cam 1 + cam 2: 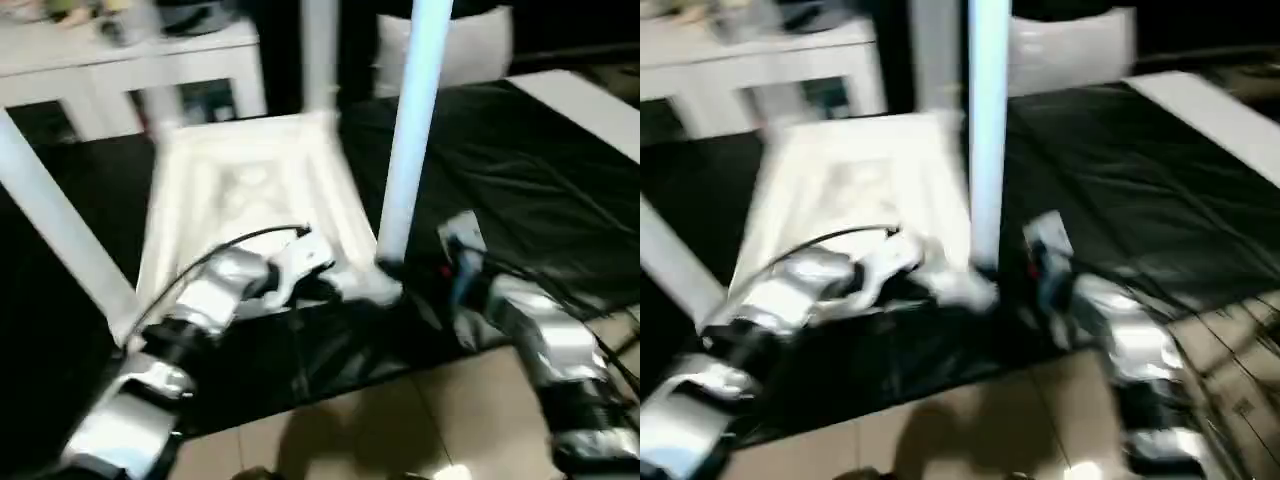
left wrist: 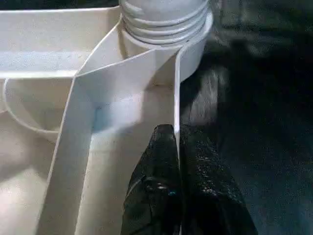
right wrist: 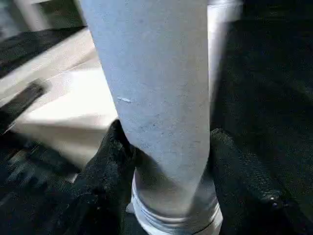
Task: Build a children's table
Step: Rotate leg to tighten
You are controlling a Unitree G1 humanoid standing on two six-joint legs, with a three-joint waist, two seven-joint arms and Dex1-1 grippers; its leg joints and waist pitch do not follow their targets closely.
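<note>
Black cloth [image 1: 520, 190] on a work table, upturned table top [image 1: 250, 190] upon it.

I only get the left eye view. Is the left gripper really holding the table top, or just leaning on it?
Observer: Holding it. The left wrist view shows the left gripper pinching the table top's thin side wall between its two black fingers.
Operator: Is that tall leg screwed all the way in?
Observer: It looks not quite. In the left wrist view, thread rings on the leg show above the corner socket.
Operator: What is the right gripper doing?
Observer: In the right wrist view, the right gripper has one finger pressed on each side of the leg, just above its threaded end.
</note>
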